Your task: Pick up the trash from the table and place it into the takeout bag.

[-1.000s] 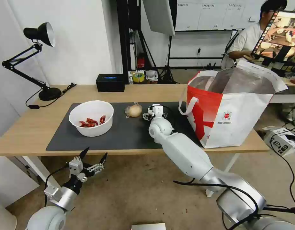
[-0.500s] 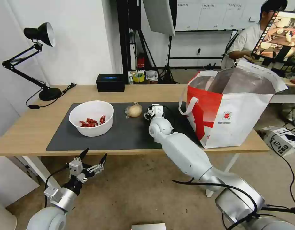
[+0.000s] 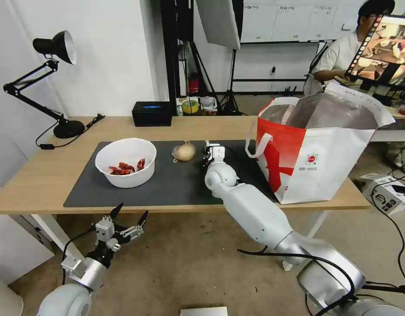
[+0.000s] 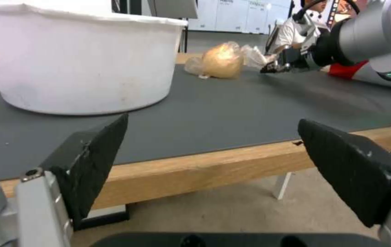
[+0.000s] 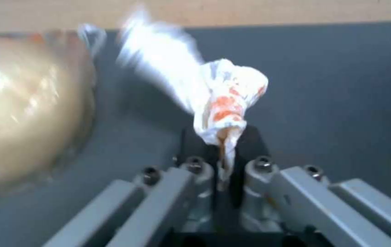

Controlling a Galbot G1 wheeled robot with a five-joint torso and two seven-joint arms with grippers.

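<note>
While the right gripper [image 5: 220, 147] reaches over the large dark grey rectangular mat [image 3: 176, 184], its two fingers are pinched nearly together on a crumpled white tissue with orange stains [image 5: 225, 99], which stands up from between them just above the mat surface. Seen from the head camera, this gripper [image 3: 208, 152] sits just beside the tan round bundle in clear wrap [image 3: 184, 152], at the bundle's 3 o'clock; the two are near, and contact cannot be determined.

Left gripper [image 3: 128, 216]: spread wide, holding nothing, held just in front of the near edge of the long light-wood table [image 3: 31, 175], at about table height (at the mat's 7 o'clock).

Count on the table: one white round bowl [image 3: 125, 162], one bundle, one tissue, one bag, one black desk lamp [image 3: 44, 83], one small black box [image 3: 152, 113].

Containers: the bowl rests on the mat at the bundle's 8 o'clock, well apart from it, and holds several red scraps [image 3: 123, 167]. A large red-and-white takeout bag with silver foil lining [image 3: 316, 153] stands upright and open at the mat's 3 o'clock; its interior contents cannot be made out.
</note>
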